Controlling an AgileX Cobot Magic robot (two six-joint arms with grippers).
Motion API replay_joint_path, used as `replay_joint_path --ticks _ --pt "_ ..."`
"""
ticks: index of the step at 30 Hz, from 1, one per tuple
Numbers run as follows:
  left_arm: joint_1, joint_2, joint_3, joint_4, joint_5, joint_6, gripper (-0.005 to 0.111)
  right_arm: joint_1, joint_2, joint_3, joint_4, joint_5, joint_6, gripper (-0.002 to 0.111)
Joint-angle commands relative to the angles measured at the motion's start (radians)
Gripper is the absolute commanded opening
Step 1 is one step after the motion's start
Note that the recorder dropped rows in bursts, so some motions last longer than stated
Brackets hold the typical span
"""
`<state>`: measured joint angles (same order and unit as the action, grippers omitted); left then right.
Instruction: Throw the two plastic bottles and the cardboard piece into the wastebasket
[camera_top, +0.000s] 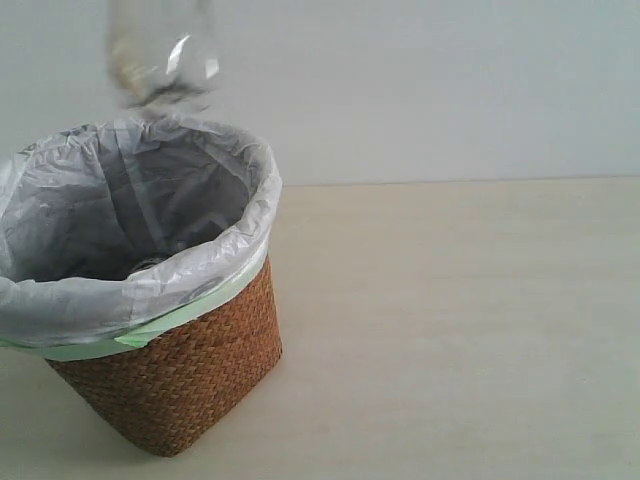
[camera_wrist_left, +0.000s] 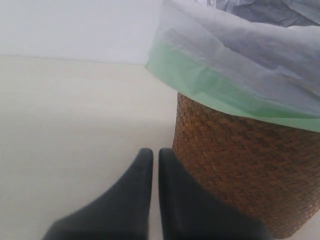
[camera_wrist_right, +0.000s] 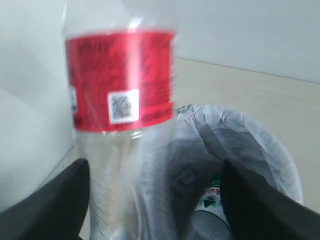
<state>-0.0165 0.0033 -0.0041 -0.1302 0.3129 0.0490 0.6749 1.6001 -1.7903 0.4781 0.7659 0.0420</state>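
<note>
Our right gripper (camera_wrist_right: 155, 170) stands wide apart, clamping nothing. The red-label bottle (camera_wrist_right: 122, 80), blurred and roughly upright, sits between its fingers, straight above the wastebasket (camera_wrist_right: 280, 160), where a green-label bottle (camera_wrist_right: 210, 200) lies. Our left gripper (camera_wrist_left: 155, 155), closed and empty, is beside the basket wall, low over the worktop (camera_wrist_left: 75, 125).

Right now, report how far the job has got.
Done: green-labelled bottle lies inside the wastebasket. Let go: red-label bottle, blurred above the rim, right end effector open either side of it. Possibly left: the cardboard piece, visible nowhere.
</note>
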Motion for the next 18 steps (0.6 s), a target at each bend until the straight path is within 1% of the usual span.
replay_joint_path --ticks 1,6,8,10,11,12,15,17,18 --pt "0.001 -0.003 0.004 0.003 -0.003 -0.005 0.004 0.008 0.070 -0.071 -0.262 0.173 0.151 0.056" --pt "0.001 -0.003 0.004 0.003 -0.003 -0.005 0.004 -0.005 0.093 -0.071 -0.452 0.324 0.187 0.052" --pt "0.001 -0.003 0.004 0.003 -0.003 -0.005 0.004 -0.005 0.090 -0.071 -0.521 0.354 0.188 0.039" --pt "0.001 -0.003 0.004 0.003 -0.003 -0.005 0.004 -0.005 0.087 -0.071 -0.578 0.384 0.198 0.018" --pt "0.001 -0.003 0.004 0.003 -0.003 -0.005 0.004 -0.005 0.085 -0.071 -0.604 0.399 0.200 0.011" --pt "0.001 -0.003 0.004 0.003 -0.003 -0.005 0.004 -0.005 0.083 -0.071 -0.637 0.420 0.203 0.008" --pt "0.001 -0.003 0.004 0.003 -0.003 -0.005 0.004 -0.005 0.083 -0.056 -0.676 0.455 0.210 0.008" --pt "0.001 -0.003 0.004 0.003 -0.003 -0.005 0.004 -0.005 0.056 0.004 -0.678 0.439 0.210 0.008" --pt "0.001 -0.003 0.004 0.003 -0.003 -0.005 0.004 -0.003 0.035 0.050 -0.678 0.402 0.212 0.008"
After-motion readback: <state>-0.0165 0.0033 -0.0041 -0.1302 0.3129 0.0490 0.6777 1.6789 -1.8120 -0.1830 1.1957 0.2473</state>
